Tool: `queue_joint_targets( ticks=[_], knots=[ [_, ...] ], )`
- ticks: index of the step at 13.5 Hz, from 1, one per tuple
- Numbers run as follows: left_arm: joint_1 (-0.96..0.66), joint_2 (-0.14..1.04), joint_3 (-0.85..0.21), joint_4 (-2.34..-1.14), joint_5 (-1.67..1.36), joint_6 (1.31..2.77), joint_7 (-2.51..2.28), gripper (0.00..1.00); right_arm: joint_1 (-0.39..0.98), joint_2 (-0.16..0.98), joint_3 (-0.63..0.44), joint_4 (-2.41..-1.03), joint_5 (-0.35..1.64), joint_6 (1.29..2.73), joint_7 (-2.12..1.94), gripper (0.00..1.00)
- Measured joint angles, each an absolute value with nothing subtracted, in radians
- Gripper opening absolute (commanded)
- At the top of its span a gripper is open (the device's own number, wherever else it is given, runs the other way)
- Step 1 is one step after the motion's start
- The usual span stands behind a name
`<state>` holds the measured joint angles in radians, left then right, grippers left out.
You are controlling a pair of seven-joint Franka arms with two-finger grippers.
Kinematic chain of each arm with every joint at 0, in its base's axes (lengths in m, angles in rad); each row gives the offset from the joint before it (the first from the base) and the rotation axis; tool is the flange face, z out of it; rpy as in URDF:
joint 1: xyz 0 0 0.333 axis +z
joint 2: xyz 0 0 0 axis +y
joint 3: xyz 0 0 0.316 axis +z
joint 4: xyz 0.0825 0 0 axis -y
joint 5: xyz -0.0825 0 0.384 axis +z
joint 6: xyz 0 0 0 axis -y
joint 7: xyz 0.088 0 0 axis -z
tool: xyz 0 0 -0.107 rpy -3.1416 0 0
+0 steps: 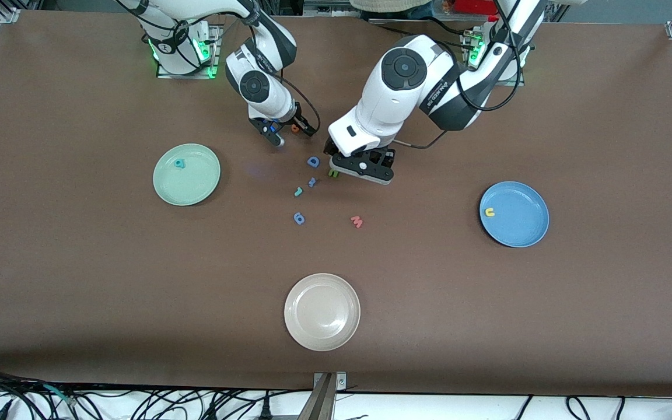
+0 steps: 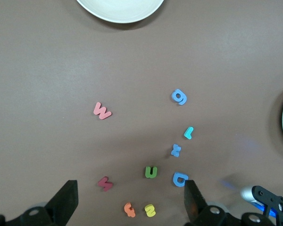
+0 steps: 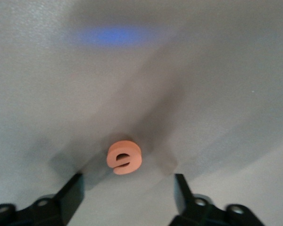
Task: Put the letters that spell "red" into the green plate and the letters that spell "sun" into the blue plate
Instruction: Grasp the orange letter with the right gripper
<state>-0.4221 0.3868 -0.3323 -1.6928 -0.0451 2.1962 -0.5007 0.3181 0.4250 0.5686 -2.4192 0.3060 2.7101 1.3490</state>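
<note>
The pale green plate (image 1: 196, 186) holds the teal d (image 1: 180, 164). The blue plate (image 1: 520, 230) holds the yellow u (image 1: 489, 212). My right gripper (image 1: 290, 133) (image 3: 126, 195) is open and low over the orange e (image 1: 295, 129) (image 3: 124, 157), which lies flat just ahead of its fingers. My left gripper (image 1: 362, 169) (image 2: 129, 207) is open above a cluster with the yellow s (image 2: 150, 210) and the olive-green n (image 1: 333, 172) (image 2: 151, 172). The thin teal r (image 1: 298, 191) (image 2: 188, 133) lies on the table nearer the front camera.
A blue D (image 1: 313, 161) (image 2: 180, 179), a small blue letter (image 1: 312, 182), a blue 6-like letter (image 1: 299, 219) and a pink w (image 1: 357, 221) lie mid-table. An orange curved letter (image 2: 129, 209) and a dark red letter (image 2: 105, 183) sit under the left gripper. A cream plate (image 1: 322, 338) stands nearest the front camera.
</note>
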Motion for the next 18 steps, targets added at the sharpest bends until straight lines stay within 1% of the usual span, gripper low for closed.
queue_joint_targets(
  ticks=[1,4,5,6,8,13,15,18],
  knots=[
    [-0.422,0.387,-0.332,-1.693,-0.045,2.196,-0.501,0.99,0.318,0.423,0.569,-2.419,0.306,2.71,1.349,0.43],
    [-0.422,0.387,-0.333,-1.691,-0.045,2.197,-0.501,0.99,0.318,0.416,0.569,-2.423,0.306,2.707,1.345,0.45],
    [-0.422,0.387,-0.333,-1.691,-0.045,2.197,-0.501,0.99,0.318,0.416,0.569,-2.423,0.306,2.707,1.339,0.49],
    [-0.422,0.387,-0.333,-1.691,-0.045,2.197,-0.501,0.99,0.318,0.416,0.569,-2.424,0.306,2.707,1.335,0.5],
    [-0.422,0.387,-0.333,-1.69,-0.045,2.197,-0.501,1.0,0.318,0.412,0.568,-2.429,0.306,2.707,1.322,0.58],
    [-0.434,0.387,-0.338,-1.689,-0.045,2.2,-0.501,1.0,0.317,0.379,0.544,-2.448,0.306,2.686,1.277,0.58],
    [-0.434,0.387,-0.339,-1.689,-0.045,2.2,-0.501,1.0,0.316,0.372,0.52,-2.449,0.306,2.682,1.232,0.57],
    [-0.434,0.387,-0.339,-1.689,-0.045,2.2,-0.501,1.0,0.316,0.371,0.513,-2.449,0.306,2.681,1.217,0.57]
  ],
)
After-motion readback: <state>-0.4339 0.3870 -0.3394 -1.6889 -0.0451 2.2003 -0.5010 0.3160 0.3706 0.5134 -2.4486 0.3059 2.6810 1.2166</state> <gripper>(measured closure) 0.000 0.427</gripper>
